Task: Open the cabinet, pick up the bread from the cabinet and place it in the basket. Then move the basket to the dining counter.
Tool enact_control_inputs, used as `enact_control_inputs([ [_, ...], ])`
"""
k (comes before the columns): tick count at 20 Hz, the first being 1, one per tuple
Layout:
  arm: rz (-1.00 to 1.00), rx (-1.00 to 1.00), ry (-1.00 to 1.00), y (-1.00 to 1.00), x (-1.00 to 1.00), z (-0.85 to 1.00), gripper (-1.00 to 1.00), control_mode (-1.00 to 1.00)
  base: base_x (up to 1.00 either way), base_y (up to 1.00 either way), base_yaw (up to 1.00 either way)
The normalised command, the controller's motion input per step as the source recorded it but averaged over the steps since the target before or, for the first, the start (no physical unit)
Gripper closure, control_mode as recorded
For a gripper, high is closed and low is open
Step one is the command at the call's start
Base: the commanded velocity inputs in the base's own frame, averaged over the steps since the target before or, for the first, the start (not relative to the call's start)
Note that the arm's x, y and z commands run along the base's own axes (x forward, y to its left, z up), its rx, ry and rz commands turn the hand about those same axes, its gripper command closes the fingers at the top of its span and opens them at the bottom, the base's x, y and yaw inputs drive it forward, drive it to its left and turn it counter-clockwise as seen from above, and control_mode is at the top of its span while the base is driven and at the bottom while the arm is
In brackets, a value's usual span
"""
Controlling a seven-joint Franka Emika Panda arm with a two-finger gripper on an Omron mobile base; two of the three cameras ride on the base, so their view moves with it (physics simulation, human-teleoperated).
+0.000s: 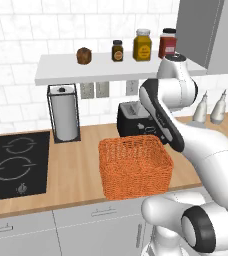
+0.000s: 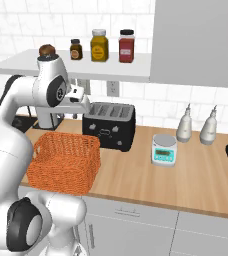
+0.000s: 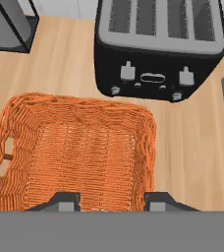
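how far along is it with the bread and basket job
Early on, by the look of it. The bread must still be in the cabinet, not in the basket, which is empty in the hand view. The gripper hangs open over the basket, holding nothing. The grey cabinet looks closed. Left: get the bread into the basket, then carry the basket off this worktop to the dining counter.

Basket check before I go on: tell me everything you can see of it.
The basket is rectangular, orange woven wicker, open-topped, with a cut-out handle in its side. It sits upright on the wood worktop, just in front of the black toaster, not touching it. Its inside is empty. The gripper hangs open over its near rim, apparently without contact.
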Motion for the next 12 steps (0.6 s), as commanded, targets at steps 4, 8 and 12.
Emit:
enact_control_inputs([
  [4, 0.0, 0.0, 0.0, 0.0, -0.15, 0.0, -1.0, -1.0, 0.0, 0.0, 0.0],
  [8, 0.0, 0.0, -0.09, 0.14, -0.36, 0.0, -1.0, -1.0, 0.0, 0.0, 0.0],
  [12, 0.0, 0.0, -0.18, 0.26, -0.38, 0.36, -1.0, -1.0, 0.0, 0.0, 0.0],
])
